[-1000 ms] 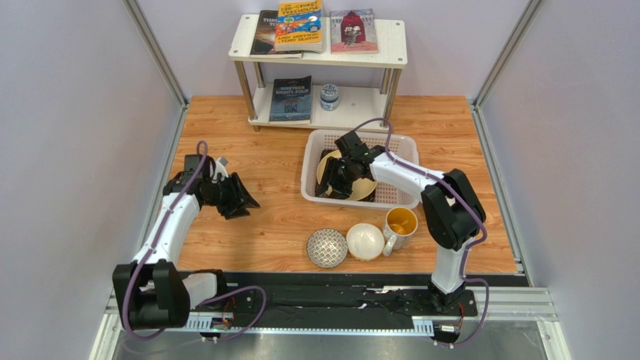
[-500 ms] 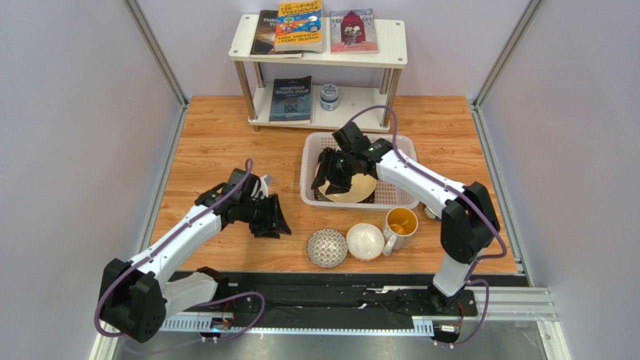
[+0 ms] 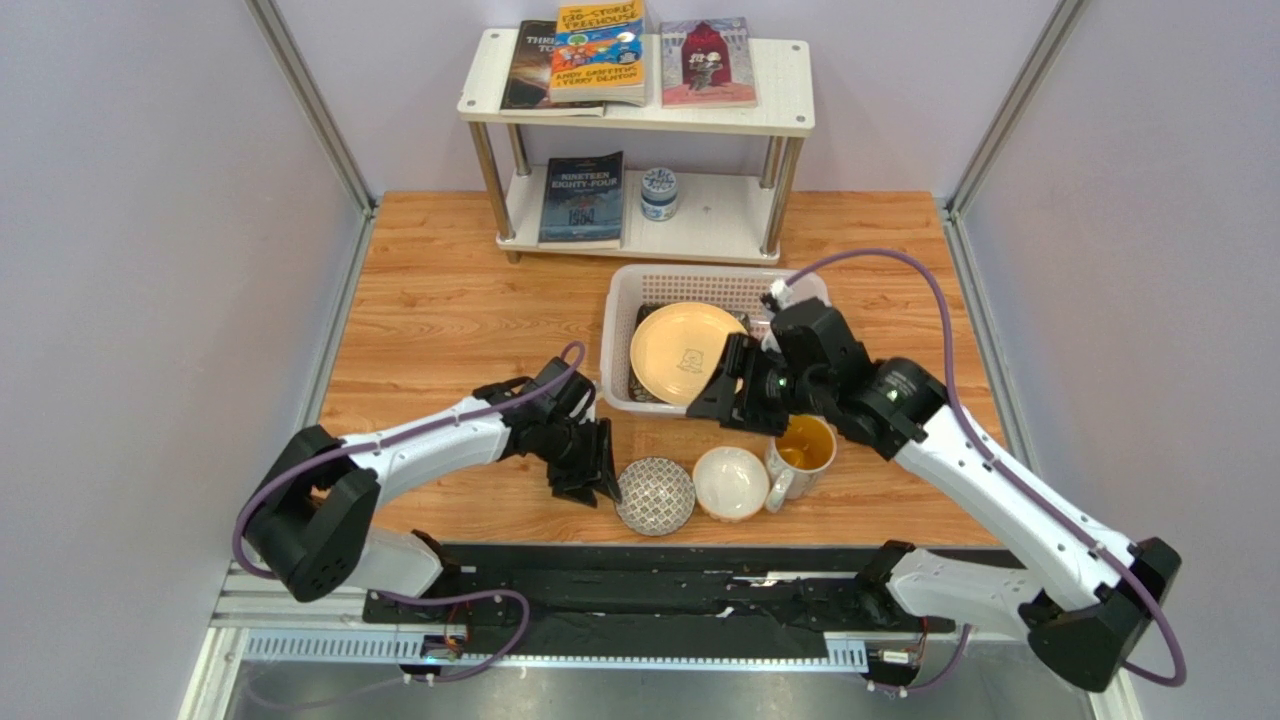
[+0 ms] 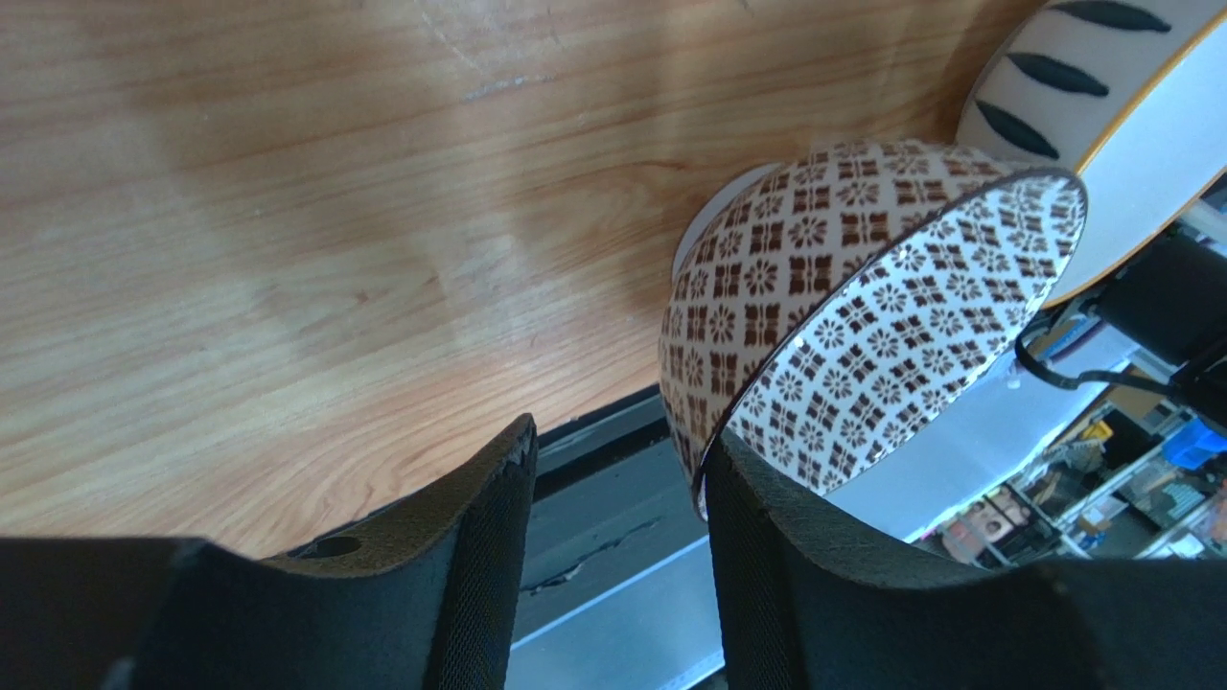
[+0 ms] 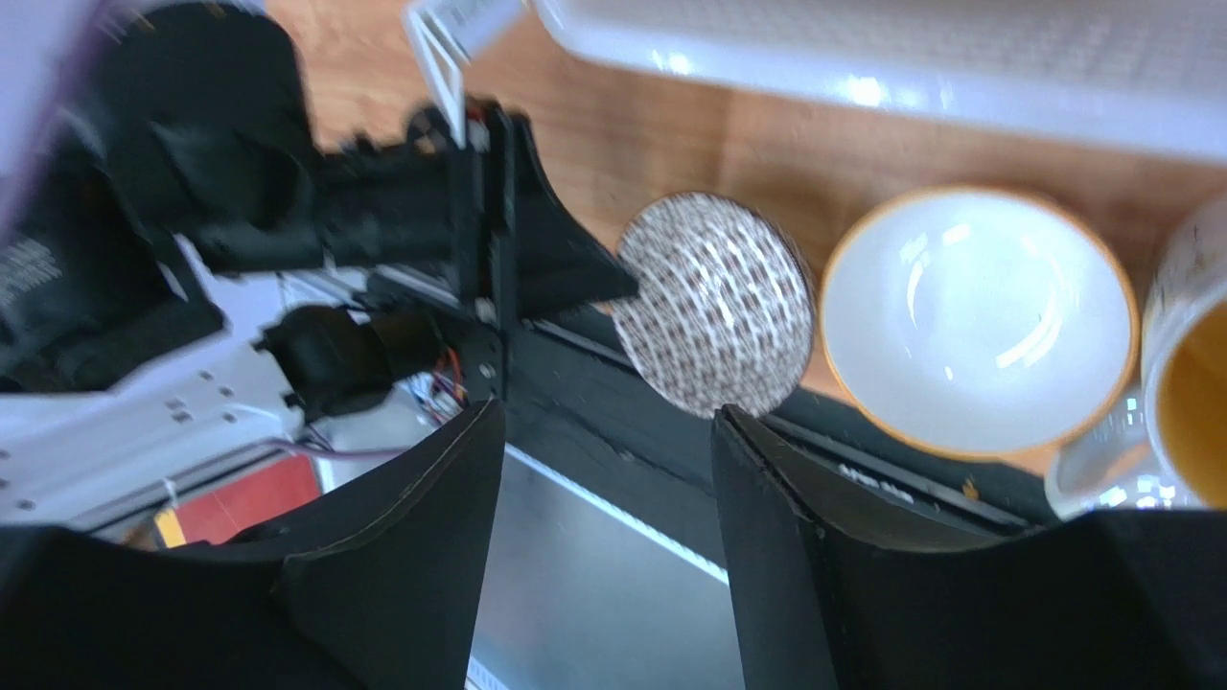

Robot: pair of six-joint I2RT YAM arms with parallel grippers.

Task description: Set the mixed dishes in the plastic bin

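Note:
The grey-patterned bowl (image 3: 655,497) sits at the table's near edge, with the white bowl (image 3: 732,483) and the yellow-inside mug (image 3: 801,447) to its right. My left gripper (image 3: 598,477) is open at the patterned bowl's left side. In the left wrist view the patterned bowl's (image 4: 864,316) rim lies against my right finger (image 4: 807,575). The round yellow plate (image 3: 687,351) lies in the white plastic bin (image 3: 619,333) on a black plate (image 3: 642,387). My right gripper (image 3: 718,402) is open and empty, above the bin's near rim.
A white two-tier shelf (image 3: 781,105) with books stands at the back, with a small blue-and-white jar (image 3: 658,192) on its lower tier. The black base rail (image 3: 676,578) runs along the near table edge. The right wrist view shows both bowls (image 5: 980,316), the mug (image 5: 1188,388) and the bin's rim (image 5: 893,72).
My left arm has swung right, up to the patterned bowl. My right gripper has let go of the yellow plate, which now lies in the bin, and has pulled back toward the near side.

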